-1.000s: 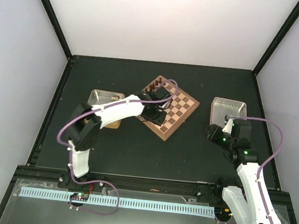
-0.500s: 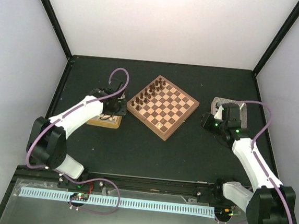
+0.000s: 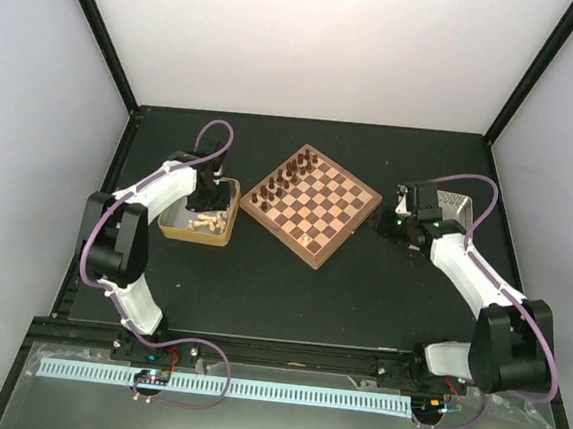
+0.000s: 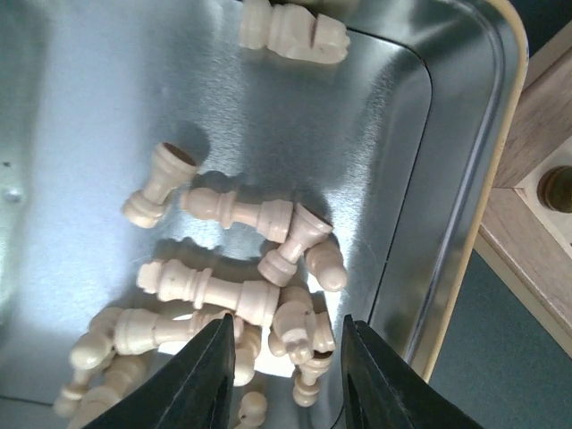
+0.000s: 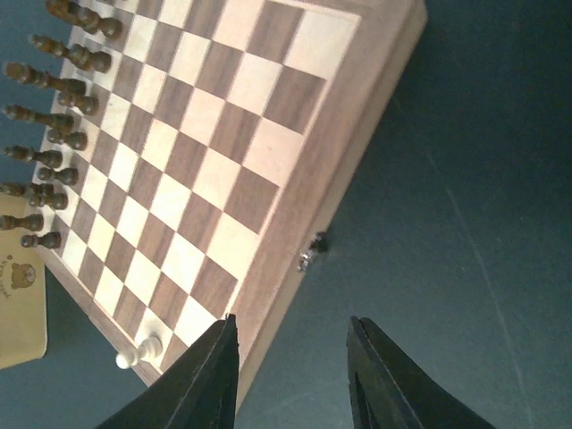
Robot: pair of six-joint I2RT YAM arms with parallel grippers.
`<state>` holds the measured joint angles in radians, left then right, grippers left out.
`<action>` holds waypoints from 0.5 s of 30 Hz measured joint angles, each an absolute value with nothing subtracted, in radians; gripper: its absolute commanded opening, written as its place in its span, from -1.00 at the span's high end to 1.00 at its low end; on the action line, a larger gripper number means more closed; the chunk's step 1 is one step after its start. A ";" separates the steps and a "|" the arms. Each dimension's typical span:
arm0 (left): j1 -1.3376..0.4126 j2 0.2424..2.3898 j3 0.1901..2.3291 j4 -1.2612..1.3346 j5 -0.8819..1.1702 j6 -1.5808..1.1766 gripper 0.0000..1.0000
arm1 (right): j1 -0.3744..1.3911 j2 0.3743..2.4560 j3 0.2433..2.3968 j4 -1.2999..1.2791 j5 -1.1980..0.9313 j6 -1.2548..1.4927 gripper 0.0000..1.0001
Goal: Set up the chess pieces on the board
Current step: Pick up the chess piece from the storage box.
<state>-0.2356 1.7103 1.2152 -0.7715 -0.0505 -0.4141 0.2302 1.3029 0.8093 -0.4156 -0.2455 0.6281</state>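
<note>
Left wrist view: the left end effector [image 4: 286,332] was held above the tray [image 4: 497,134], its jaws half spread over the lying pale pieces [image 4: 302,320], apparently so that one could be picked out. On the board [image 3: 313,202], set on the worktop [image 3: 260,283], dark pieces [image 3: 292,171] were ranked along the far-left edge and one pale pawn [image 5: 140,351] stood at the near corner. The right end effector [image 5: 292,335] was poised beside the board's right edge, jaws parted and empty, probably out of the left arm's way.
</note>
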 measured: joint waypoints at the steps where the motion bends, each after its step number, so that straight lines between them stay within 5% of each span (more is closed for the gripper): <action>1: -0.235 1.722 1.222 -0.774 -0.043 -0.411 0.37 | 0.236 1.317 0.828 -0.418 -0.243 0.629 0.32; 6: -0.235 1.765 1.226 -0.790 -0.013 -0.404 0.53 | 0.252 1.350 0.892 -0.442 -0.234 0.632 0.38; 11: -0.235 1.802 1.226 -0.784 -0.010 -0.404 0.92 | 0.261 1.358 0.909 -0.461 -0.225 0.629 0.42; 15: -0.235 1.805 1.225 -0.764 -0.020 -0.404 0.97 | 0.271 1.356 0.906 -0.450 -0.219 0.626 0.43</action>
<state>-0.2348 1.8046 1.2247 -0.7635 -0.0196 -0.4042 0.2714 1.3563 0.9062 -0.4496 -0.2188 0.6262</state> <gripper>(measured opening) 0.066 0.287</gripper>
